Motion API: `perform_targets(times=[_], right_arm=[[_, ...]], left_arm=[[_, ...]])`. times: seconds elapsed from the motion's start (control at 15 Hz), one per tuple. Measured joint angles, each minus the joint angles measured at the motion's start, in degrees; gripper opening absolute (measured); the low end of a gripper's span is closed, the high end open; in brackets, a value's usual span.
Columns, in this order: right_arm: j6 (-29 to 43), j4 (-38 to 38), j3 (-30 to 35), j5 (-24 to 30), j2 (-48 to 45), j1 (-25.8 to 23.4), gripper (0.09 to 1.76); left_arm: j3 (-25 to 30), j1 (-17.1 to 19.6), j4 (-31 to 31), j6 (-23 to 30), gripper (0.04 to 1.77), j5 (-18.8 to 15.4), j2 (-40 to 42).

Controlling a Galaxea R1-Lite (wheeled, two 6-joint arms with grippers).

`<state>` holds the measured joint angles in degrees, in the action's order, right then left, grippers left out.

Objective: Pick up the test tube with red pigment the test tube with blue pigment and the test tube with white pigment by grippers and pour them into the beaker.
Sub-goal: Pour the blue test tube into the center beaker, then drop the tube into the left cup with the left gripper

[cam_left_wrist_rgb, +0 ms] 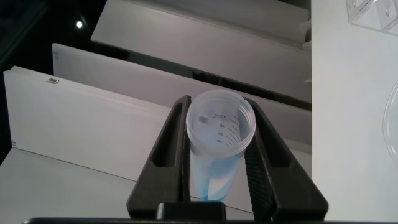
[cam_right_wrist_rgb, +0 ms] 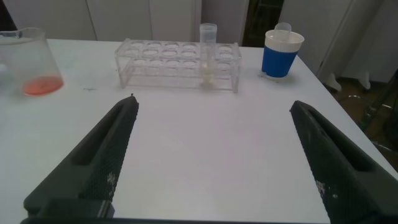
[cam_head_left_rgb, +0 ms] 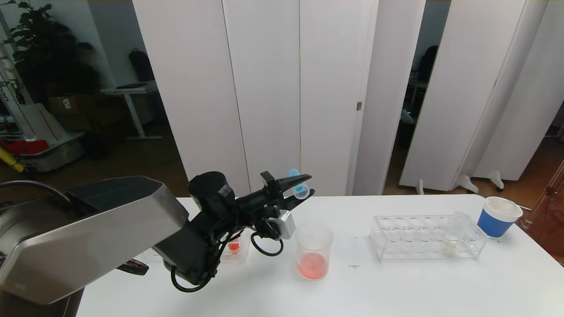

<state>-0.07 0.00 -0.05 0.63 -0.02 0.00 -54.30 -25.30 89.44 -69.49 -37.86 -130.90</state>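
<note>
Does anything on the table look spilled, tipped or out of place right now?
Nothing stands out. The beaker stands upright with red liquid inside, the white test tube sits upright in its rack, and the left pincer holds the blue test tube tilted behind the beaker.

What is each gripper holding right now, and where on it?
Left gripper: slim clear plastic test tube with blue pigment, clamped around its upper body below the rim. Right gripper: open, nothing held.
</note>
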Motion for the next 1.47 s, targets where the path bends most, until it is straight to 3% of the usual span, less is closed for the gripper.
perform_targets(times=[0.93, 1.47], right_arm=[[-0.04, 0.0, 0.02, 0.02, 0.0, 0.0, 1.75], [-0.02, 0.0, -0.02, 0.02, 0.0, 0.0, 1.75]], left_arm=[[-0.06, -0.39, 0.02, -1.43, 0.58, 0.57, 2.01], [0.3, 0.22, -0.24, -2.39, 0.58, -1.46, 2.35]])
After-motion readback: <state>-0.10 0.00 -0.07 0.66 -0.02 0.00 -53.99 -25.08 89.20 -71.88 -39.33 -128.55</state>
